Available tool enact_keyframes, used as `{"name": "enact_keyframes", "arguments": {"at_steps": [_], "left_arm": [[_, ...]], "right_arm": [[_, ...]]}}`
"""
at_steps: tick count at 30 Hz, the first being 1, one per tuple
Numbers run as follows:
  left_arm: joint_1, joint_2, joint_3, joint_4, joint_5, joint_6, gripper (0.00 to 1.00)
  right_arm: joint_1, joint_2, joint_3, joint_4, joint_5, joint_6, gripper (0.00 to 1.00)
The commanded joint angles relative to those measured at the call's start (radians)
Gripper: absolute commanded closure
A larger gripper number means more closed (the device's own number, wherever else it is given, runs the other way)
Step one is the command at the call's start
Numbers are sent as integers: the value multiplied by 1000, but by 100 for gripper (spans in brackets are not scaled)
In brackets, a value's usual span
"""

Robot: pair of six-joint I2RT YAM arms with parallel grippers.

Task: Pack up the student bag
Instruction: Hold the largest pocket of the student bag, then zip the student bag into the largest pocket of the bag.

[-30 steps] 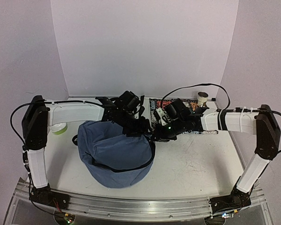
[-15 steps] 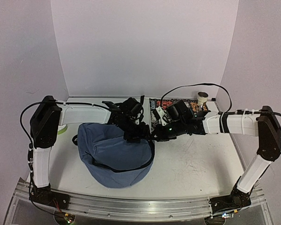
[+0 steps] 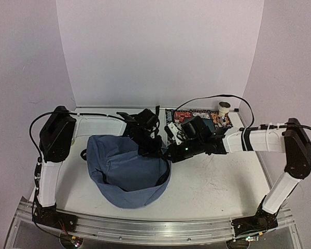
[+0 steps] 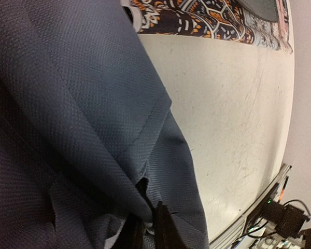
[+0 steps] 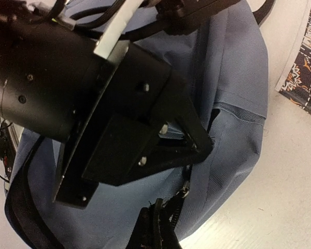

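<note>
1. From the top camera: found the student bag (image 3: 127, 176) slumped on the counter (image 3: 217, 176) left of centre, with the left claw (image 3: 147, 148) and the right claw (image 3: 171, 154) meeting at its far right rim. Judged the mouth to face up and toward the far right, the rounded base toward the near edge, and the long axis to run roughly far-to-near with a slight slant, though so soft a shape left that uncertain. Noted a patterned mat (image 3: 197, 113) just beyond the rim. Feared that two grips on one short stretch of rim, pulled unevenly, would drag the whole bag instead of spreading the mouth.
2. From the left wrist: saw the left claw (image 4: 147, 231) narrowed to a pinch on a fold of the blue fabric (image 4: 83, 104). Reckoned so thin a bite could slip free under a hard lift and let the mouth collapse.
3. From the right wrist: saw the right claw (image 5: 156, 223) squeezed fully together at the zip (image 5: 186, 187), apparently on the bag's edge. Could not tell whether tab or tape was caught. Found the left claw (image 5: 207, 147) very close by, so judged a knock between the two claws likely on any careless move
</note>
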Motion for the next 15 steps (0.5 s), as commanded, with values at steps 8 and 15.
{"name": "enact_keyframes", "arguments": {"at_steps": [8,15], "left_arm": [[67,-13,68,42,-48,4,100],[101,-15,97,44,-101,4,100]], "right_arm": [[52,-141,-55,-18,-60,-24,100],[78,-227,-77,-75,-74,-14,100]]}}
